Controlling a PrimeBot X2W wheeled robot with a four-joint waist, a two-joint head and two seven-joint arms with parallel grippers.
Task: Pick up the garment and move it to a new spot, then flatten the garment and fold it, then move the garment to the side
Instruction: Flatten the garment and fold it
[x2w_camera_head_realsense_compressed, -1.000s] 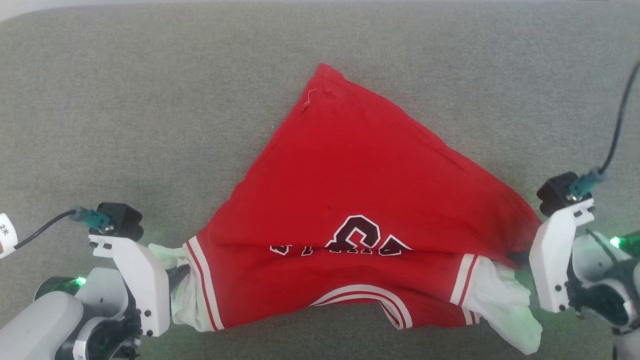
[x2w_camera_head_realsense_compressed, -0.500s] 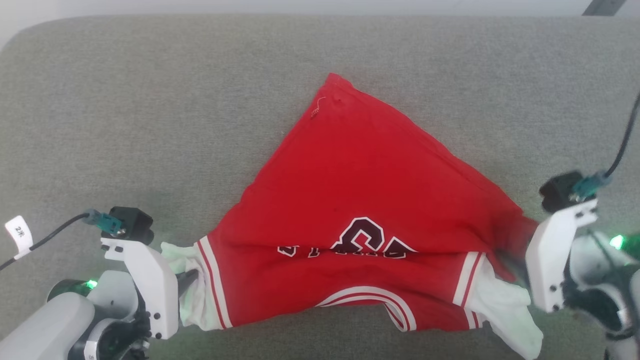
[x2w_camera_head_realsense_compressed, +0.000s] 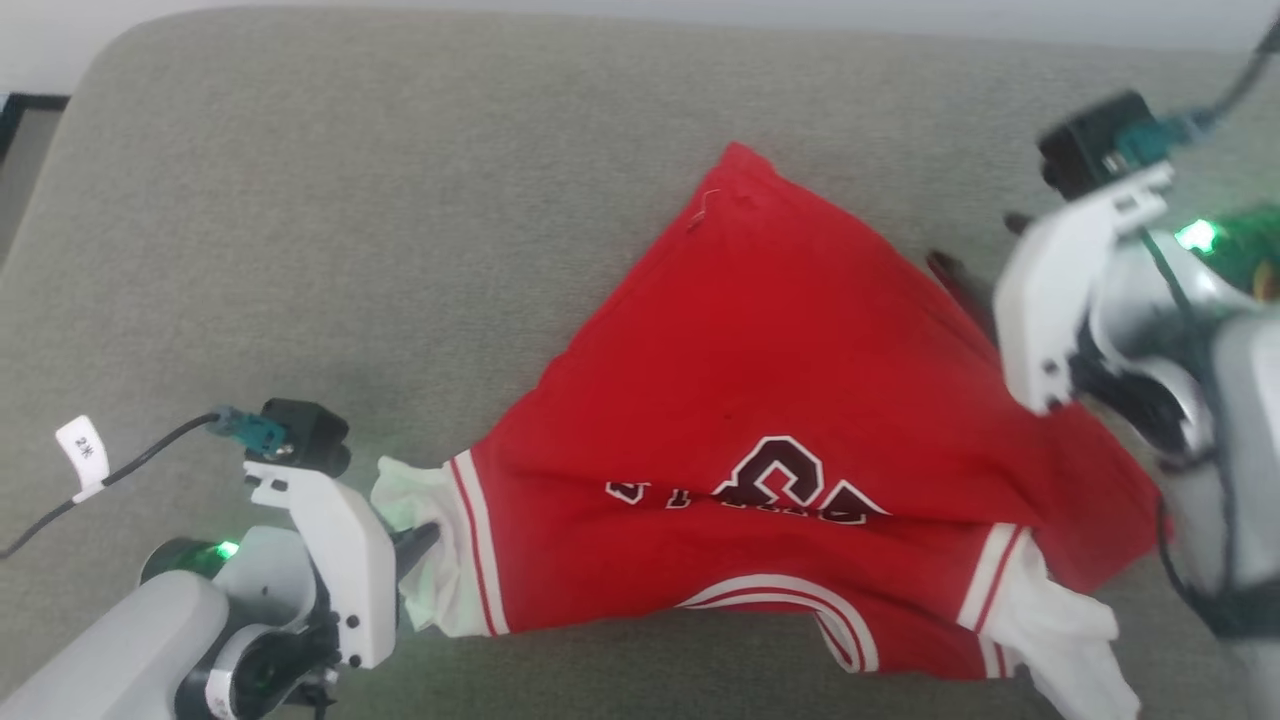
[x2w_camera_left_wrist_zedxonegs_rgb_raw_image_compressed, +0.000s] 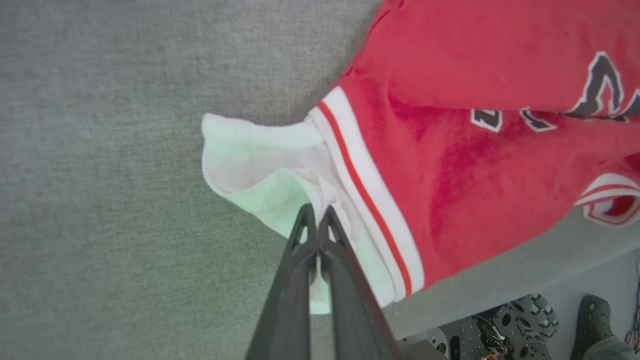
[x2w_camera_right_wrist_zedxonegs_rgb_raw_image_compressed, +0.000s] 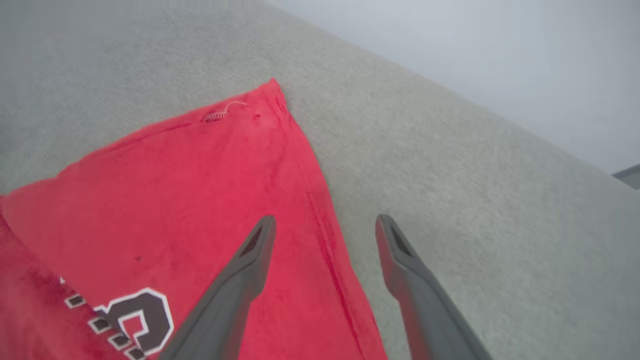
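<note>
My right gripper (x2w_camera_right_wrist_zedxonegs_rgb_raw_image_compressed: 322, 225) has just let go and hangs wide open, empty, over the shirt (x2w_camera_head_realsense_compressed: 780, 400)'s right edge; my left gripper (x2w_camera_left_wrist_zedxonegs_rgb_raw_image_compressed: 316, 215) pinches the white sleeve (x2w_camera_left_wrist_zedxonegs_rgb_raw_image_compressed: 250, 165). The shirt lies rumpled on the cushion (x2w_camera_head_realsense_compressed: 400, 250); flattening comes next, I'd say.

The red garment (x2w_camera_head_realsense_compressed: 780, 380) lies on a grey fabric surface (x2w_camera_head_realsense_compressed: 300, 250).

Left gripper (x2w_camera_left_wrist_zedxonegs_rgb_raw_image_compressed: 316, 212): I see fingers pinched tight, lower left.
Right gripper (x2w_camera_right_wrist_zedxonegs_rgb_raw_image_compressed: 325, 222): fingers spread wide, upper right.
</note>
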